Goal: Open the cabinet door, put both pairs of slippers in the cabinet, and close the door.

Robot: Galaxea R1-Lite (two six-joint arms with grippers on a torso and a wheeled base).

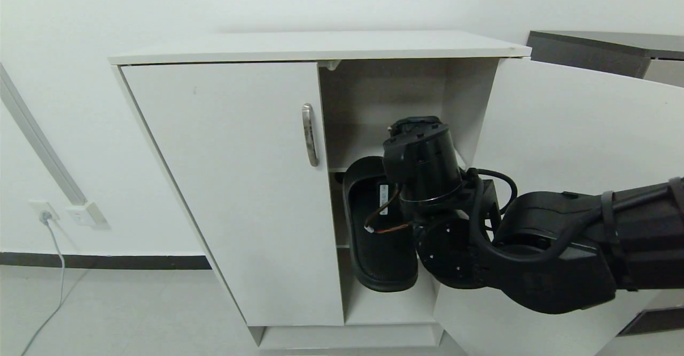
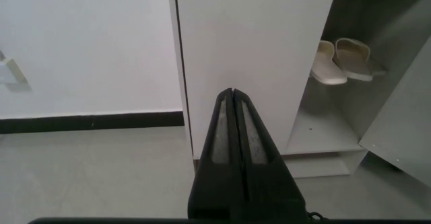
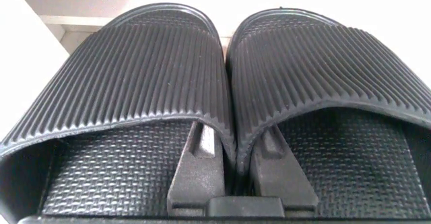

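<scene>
black ribbed slippers (image 3: 151, 69), beige slippers (image 2: 328, 66), white cabinet (image 1: 230, 185)

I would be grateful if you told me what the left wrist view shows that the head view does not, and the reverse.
Left wrist view adds: pale slippers on a shelf inside the cabinet, and the left gripper, jaws shut and empty. Head view adds: black slippers at the right arm's end in the cabinet opening, and the door handle. Both: the cabinet, its left door closed, its right door swung open.
</scene>
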